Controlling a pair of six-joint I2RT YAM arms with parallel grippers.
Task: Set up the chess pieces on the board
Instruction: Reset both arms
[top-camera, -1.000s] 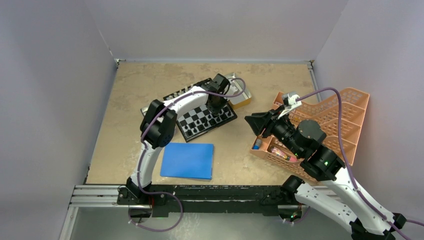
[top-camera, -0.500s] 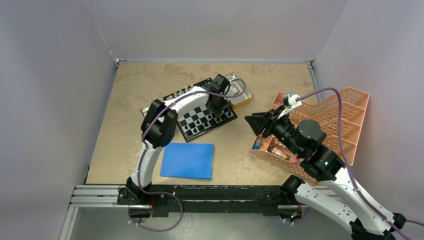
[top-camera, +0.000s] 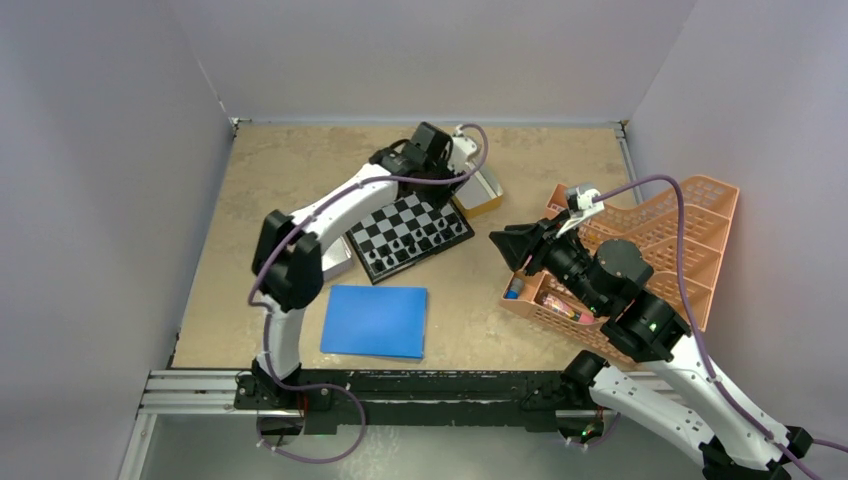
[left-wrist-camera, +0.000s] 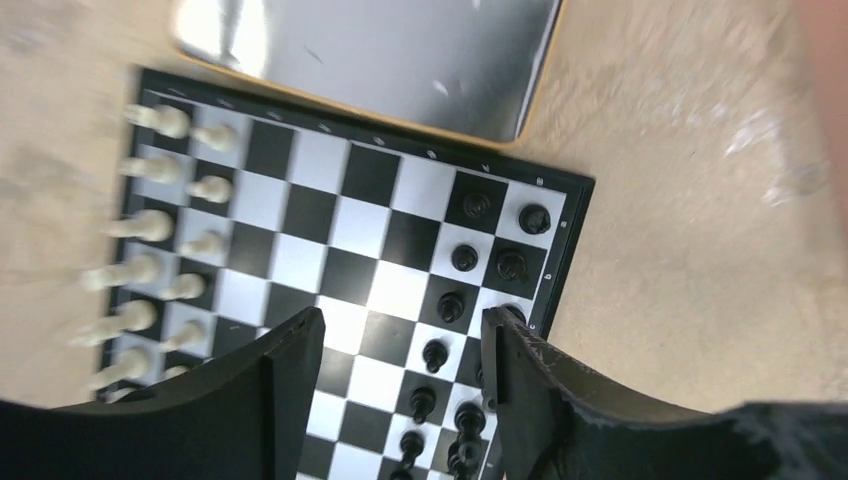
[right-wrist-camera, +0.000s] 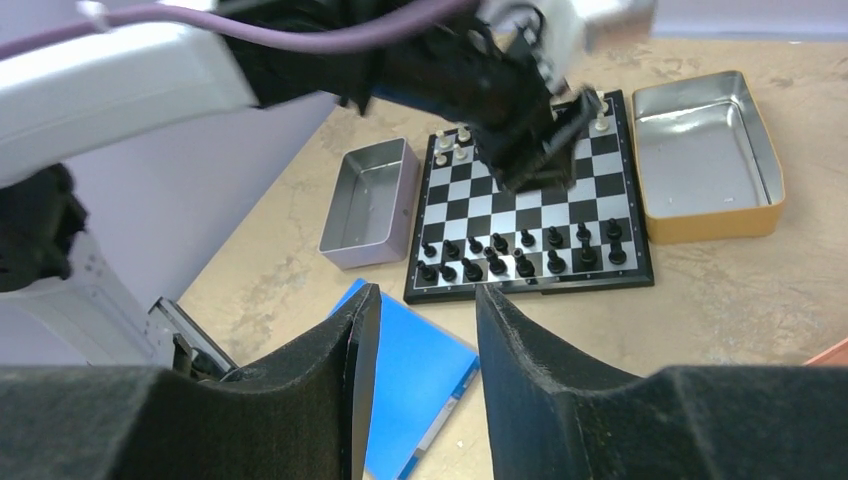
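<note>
Seen from above, the board lies mid-table with black pieces along its near-right edge. The left arm reaches over the board's far side. The right gripper hangs right of the board, in front of an orange basket. A blue sheet lies in front of the board. The left wrist view looks down on the board: the left gripper is open and empty, with white pieces in two files on one side and the black ones opposite. A shiny tray lies just beyond the board. In the right wrist view, the right gripper's jaws are parted with nothing between them, well short of the board. A grey tin sits left of the board.
</note>
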